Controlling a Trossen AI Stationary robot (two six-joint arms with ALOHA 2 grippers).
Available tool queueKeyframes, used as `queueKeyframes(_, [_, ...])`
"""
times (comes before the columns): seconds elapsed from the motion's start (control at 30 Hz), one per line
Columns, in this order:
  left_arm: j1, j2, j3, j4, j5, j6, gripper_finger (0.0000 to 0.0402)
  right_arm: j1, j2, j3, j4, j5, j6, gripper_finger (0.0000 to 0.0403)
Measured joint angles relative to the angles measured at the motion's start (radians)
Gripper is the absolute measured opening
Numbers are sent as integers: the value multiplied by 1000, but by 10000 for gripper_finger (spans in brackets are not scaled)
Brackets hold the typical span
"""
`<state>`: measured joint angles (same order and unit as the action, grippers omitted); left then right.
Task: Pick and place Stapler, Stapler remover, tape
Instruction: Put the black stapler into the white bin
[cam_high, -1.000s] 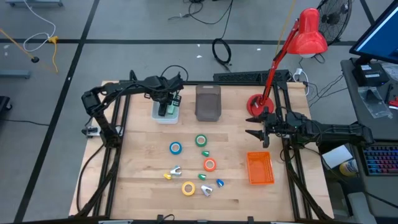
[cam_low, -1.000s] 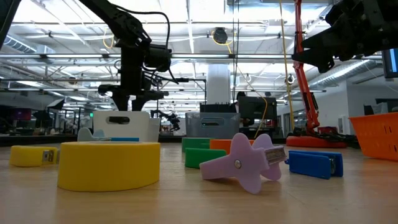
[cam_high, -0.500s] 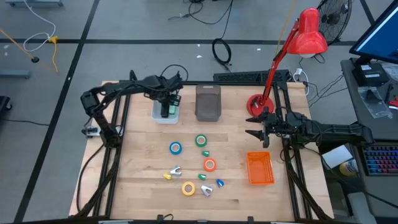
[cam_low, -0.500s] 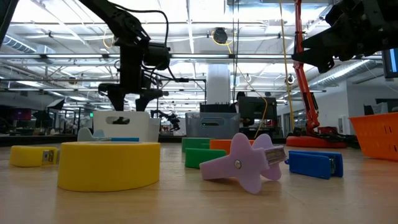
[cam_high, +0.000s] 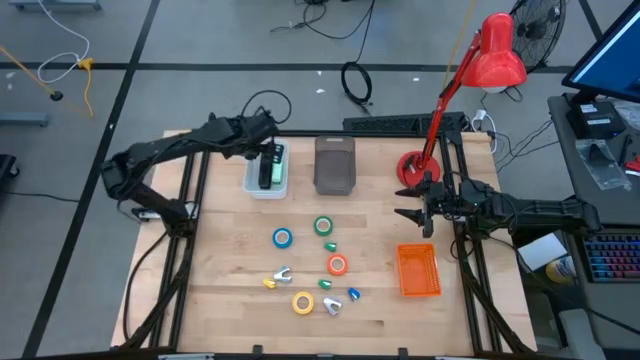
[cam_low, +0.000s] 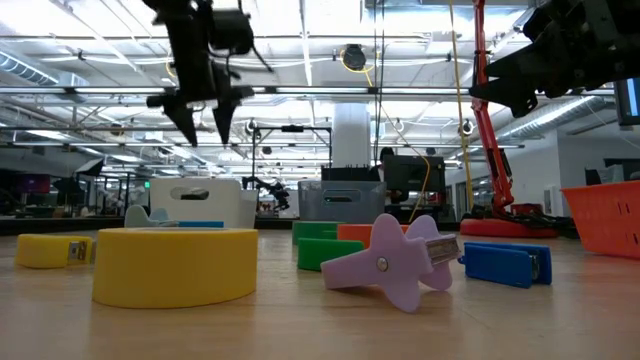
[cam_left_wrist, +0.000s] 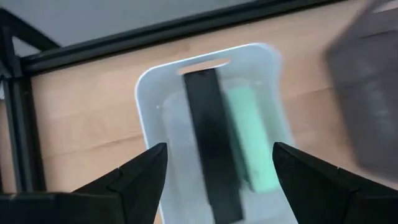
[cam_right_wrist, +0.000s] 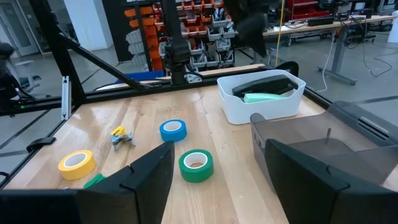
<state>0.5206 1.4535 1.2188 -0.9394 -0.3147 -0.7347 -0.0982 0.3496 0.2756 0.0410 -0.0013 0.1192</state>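
A black stapler and a green stapler lie side by side on the floor of a white bin at the table's far left. My left gripper hangs open above that bin, fingers pointing down, holding nothing. Blue tape, green tape, orange tape and yellow tape lie flat mid-table, with small coloured staple removers lying among them. My right gripper waits open above the table's right side.
A grey bin stands right of the white one. An orange basket sits near the right edge, below my right gripper. A red desk lamp stands at the far right. Bare wood lies along the table's left side and near edge.
My left gripper has opened over the white bin, then risen well clear of it and drawn slightly toward the table's far left. The black stapler now lies in the bin beside the green one.
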Motion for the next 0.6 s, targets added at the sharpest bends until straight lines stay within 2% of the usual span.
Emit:
queueKeyframes(0.23, [-156,-108,0,0,1,-35,296,0,0,0,0,0,0,242])
queueKeyframes(0.6, [-494,-94,0,16,4,19,296,0,0,0,0,0,0,242])
